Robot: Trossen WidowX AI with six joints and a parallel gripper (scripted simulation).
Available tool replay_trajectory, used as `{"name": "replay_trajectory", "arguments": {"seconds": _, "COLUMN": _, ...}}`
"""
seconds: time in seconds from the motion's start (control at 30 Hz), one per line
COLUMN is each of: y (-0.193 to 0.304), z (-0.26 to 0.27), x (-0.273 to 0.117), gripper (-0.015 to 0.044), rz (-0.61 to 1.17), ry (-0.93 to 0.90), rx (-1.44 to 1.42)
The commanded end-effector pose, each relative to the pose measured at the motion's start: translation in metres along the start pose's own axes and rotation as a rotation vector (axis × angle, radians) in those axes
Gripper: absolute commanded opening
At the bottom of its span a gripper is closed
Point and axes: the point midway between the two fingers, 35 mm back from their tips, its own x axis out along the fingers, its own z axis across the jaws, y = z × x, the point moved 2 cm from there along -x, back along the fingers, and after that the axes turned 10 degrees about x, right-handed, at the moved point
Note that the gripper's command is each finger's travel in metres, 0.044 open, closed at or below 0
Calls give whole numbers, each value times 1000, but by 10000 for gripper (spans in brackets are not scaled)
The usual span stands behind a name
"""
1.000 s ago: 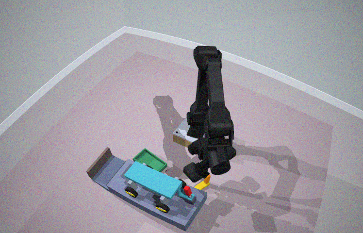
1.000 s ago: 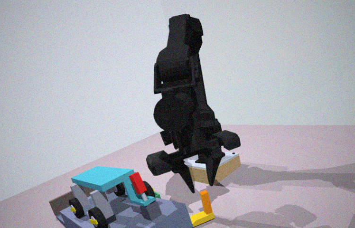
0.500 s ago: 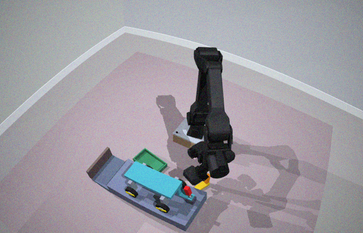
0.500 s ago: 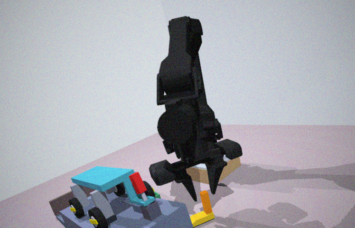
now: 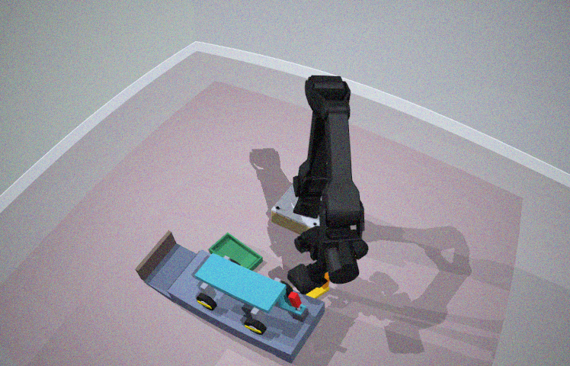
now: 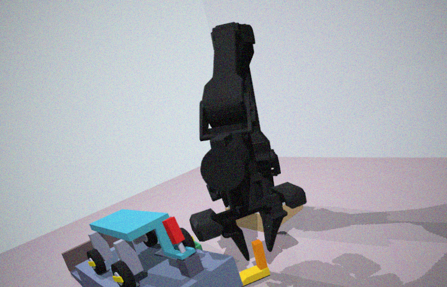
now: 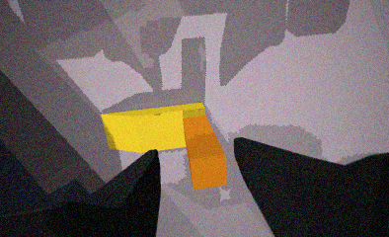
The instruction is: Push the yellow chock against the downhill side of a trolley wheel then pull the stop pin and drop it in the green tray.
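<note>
Exterior view:
chock: yellow (image 5: 318, 292) (image 6: 254, 274) (image 7: 144, 130), low and flat; orange handle (image 5: 326, 279) (image 6: 259, 254) (image 7: 206, 148) upright at one end; on the floor beside the ramp's (image 5: 309, 333) (image 6: 219, 265) pin end
my gripper (image 5: 320, 285) (image 6: 259, 255) (image 7: 196, 152): fingers apart, clamped on nothing; tips near the handle
stop pin (image 5: 294, 300) (image 6: 173, 230): red-headed, at the trolley (image 5: 240, 280) (image 6: 128, 223)
</note>
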Motion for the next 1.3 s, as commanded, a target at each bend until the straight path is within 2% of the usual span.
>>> {"name": "replay_trajectory", "arguments": {"seconds": 0.0, "y": -2, "z": -1, "x": 9, "gripper": 190, "rz": -12, "ry": 8, "rx": 5}}
{"name": "replay_trajectory", "arguments": {"seconds": 0.3, "y": -3, "z": -2, "x": 16, "gripper": 190, "rz": -12, "ry": 8, "rx": 5}}
{"name": "replay_trajectory", "arguments": {"seconds": 0.43, "y": -1, "z": -1, "x": 13, "gripper": 85, "rz": -4, "ry": 2, "rx": 0}}
{"name": "replay_trajectory", "arguments": {"seconds": 0.73, "y": -1, "z": -1, "x": 13, "gripper": 25, "rz": -4, "ry": 2, "rx": 0}}
{"name": "replay_trajectory", "arguments": {"seconds": 0.77, "y": -1, "z": -1, "x": 12, "gripper": 0, "rz": -5, "ry": 2, "rx": 0}}
{"name": "replay_trajectory", "arguments": {"seconds": 1.27, "y": -6, "z": -1, "x": -39, "gripper": 0, "rz": -12, "ry": 8, "rx": 5}}
